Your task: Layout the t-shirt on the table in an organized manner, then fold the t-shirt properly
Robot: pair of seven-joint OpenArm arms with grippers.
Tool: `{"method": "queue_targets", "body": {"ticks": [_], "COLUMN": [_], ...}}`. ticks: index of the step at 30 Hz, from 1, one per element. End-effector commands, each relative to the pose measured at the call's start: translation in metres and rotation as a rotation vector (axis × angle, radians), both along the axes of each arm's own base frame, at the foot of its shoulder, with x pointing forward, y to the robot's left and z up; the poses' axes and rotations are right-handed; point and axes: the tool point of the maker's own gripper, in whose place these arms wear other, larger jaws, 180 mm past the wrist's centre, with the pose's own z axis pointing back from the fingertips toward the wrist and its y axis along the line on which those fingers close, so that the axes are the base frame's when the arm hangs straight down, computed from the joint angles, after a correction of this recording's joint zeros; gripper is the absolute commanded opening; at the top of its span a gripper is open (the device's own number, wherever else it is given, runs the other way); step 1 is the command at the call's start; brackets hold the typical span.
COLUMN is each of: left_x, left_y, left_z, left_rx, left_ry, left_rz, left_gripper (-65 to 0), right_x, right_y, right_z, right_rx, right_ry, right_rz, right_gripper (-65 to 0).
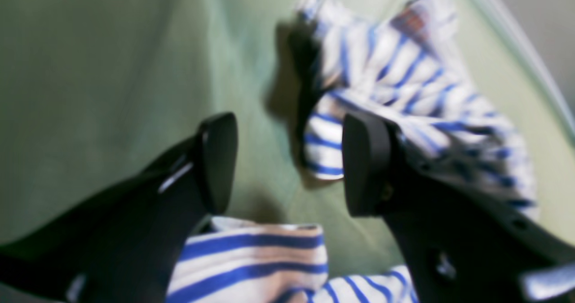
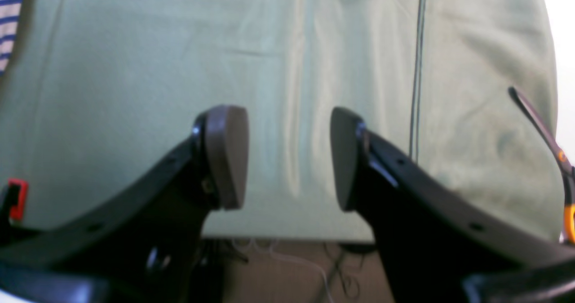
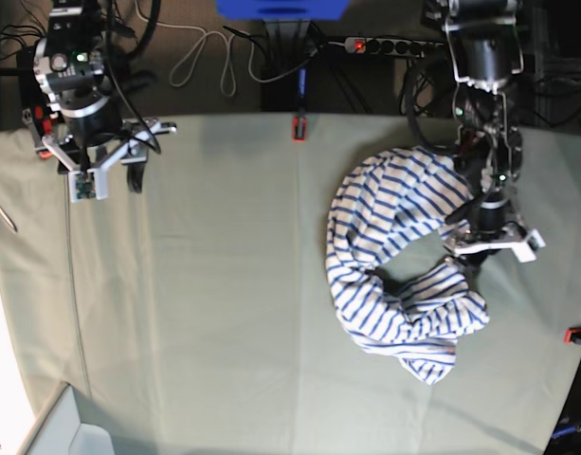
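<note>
The t-shirt (image 3: 404,256), white with blue stripes, lies crumpled in a curved heap on the right half of the table (image 3: 214,284). My left gripper (image 3: 475,248) hovers over the heap's right side. In the blurred left wrist view it (image 1: 289,163) stands open, with bare cloth and a fold of the t-shirt (image 1: 404,69) beyond its fingers and nothing between them. At the table's far left corner, well away from the shirt, my right gripper (image 3: 110,175) is open too. In the right wrist view it (image 2: 289,157) holds nothing over the bare table (image 2: 134,69).
Red clamps (image 3: 297,128) (image 3: 579,334) sit at the far and right edges, another (image 2: 18,197) beside my right gripper. A slim tool with a black and orange handle (image 2: 539,127) lies at the table's left edge. A white box (image 3: 67,427) stands at the front left corner. Cables lie beyond the far edge.
</note>
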Motion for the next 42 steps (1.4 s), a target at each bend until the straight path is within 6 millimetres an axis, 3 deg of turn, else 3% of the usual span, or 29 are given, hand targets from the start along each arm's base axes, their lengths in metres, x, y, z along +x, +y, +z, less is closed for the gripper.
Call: {"method": "queue_targets", "body": {"ticks": [1, 6, 13, 15, 18, 19, 21, 22, 27, 29, 32, 38, 42], "left_x": [0.017, 0.046, 0.061, 0.06, 0.062, 0.061, 0.06, 0.058, 0.061, 0.067, 0.087, 0.121, 0.138], "left_y": [0.002, -0.015, -0.023, -0.023, -0.023, -0.024, -0.028, -0.03, -0.026, -0.035, -0.063, -0.124, -0.169], "left_z": [0.014, 0.0, -0.011, -0.011, 0.002, 0.007, 0.024, 0.038, 0.123, 0.153, 0.199, 0.253, 0.276], "left_rx": [0.016, 0.025, 0.01, 0.011, 0.021, 0.028, 0.04, 0.05, 0.115, 0.135, 0.177, 0.206, 0.203], "left_ry": [-0.044, 0.012, 0.061, 0.061, 0.023, 0.007, -0.047, -0.088, -0.272, -0.337, -0.44, -0.547, -0.595], "left_rz": [-0.005, -0.078, -0.09, -0.091, -0.1, -0.103, -0.115, -0.123, -0.063, -0.083, -0.177, -0.31, -0.398], "left_gripper": [-29.2, -29.2, -31.5, -41.2, -65.0, -65.0, -62.8, -64.8, -64.9, -64.9, -64.9, -64.9, -64.9], "right_x": [0.005, 0.004, 0.004, 0.002, 0.008, 0.008, 0.011, 0.012, 0.013, 0.016, 0.019, 0.019, 0.018], "right_y": [0.002, 0.001, 0.001, 0.001, 0.0, 0.0, 0.0, 0.0, 0.0, 0.0, -0.001, -0.001, -0.002], "right_z": [0.01, 0.008, 0.007, 0.005, 0.007, 0.006, 0.007, 0.008, 0.009, 0.011, 0.012, 0.011, 0.01], "right_rx": [0.0, 0.001, 0.001, 0.0, -0.002, -0.002, -0.002, -0.002, -0.004, -0.004, -0.004, -0.006, -0.006], "right_ry": [-0.041, -0.036, -0.033, -0.015, -0.017, -0.011, -0.012, -0.012, -0.015, -0.024, -0.031, -0.029, -0.024], "right_rz": [0.014, 0.013, 0.013, 0.01, 0.008, 0.007, 0.007, 0.007, 0.006, 0.006, 0.005, 0.004, 0.002], "right_gripper": [-34.4, -34.4, -34.4, -34.4, -34.4, -34.4, -34.4, -34.4, -34.4, -34.4, -34.4, -34.4, -34.4]}}
